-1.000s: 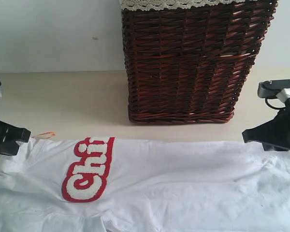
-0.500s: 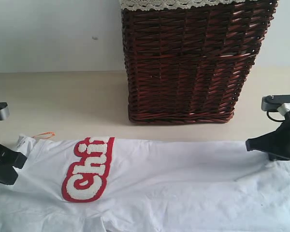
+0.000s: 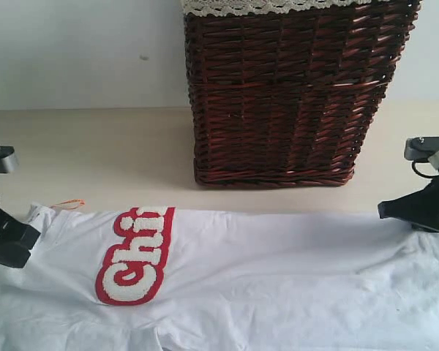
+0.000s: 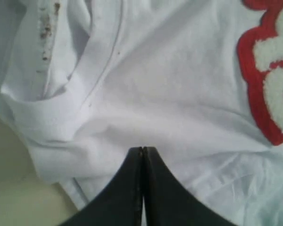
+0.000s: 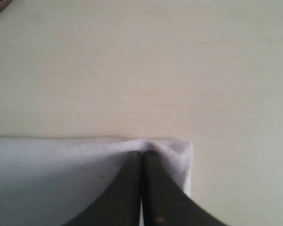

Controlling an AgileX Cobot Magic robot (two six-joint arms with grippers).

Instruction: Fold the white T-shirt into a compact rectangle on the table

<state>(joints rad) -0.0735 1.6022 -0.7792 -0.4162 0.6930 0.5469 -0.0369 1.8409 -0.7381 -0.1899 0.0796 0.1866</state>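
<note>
One wicker basket [image 3: 293, 95], contents hidden, stands beyond the white T-shirt [image 3: 278, 278].

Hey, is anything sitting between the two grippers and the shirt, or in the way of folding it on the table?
Nothing visible. The left gripper and right gripper are both shut on the shirt at its edge nearest the basket, which stands farther back on the table, apart from the cloth.

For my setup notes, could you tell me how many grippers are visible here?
2: the left gripper pinches the white T-shirt at its left end, the right gripper at its right corner. None seems hidden.
</note>
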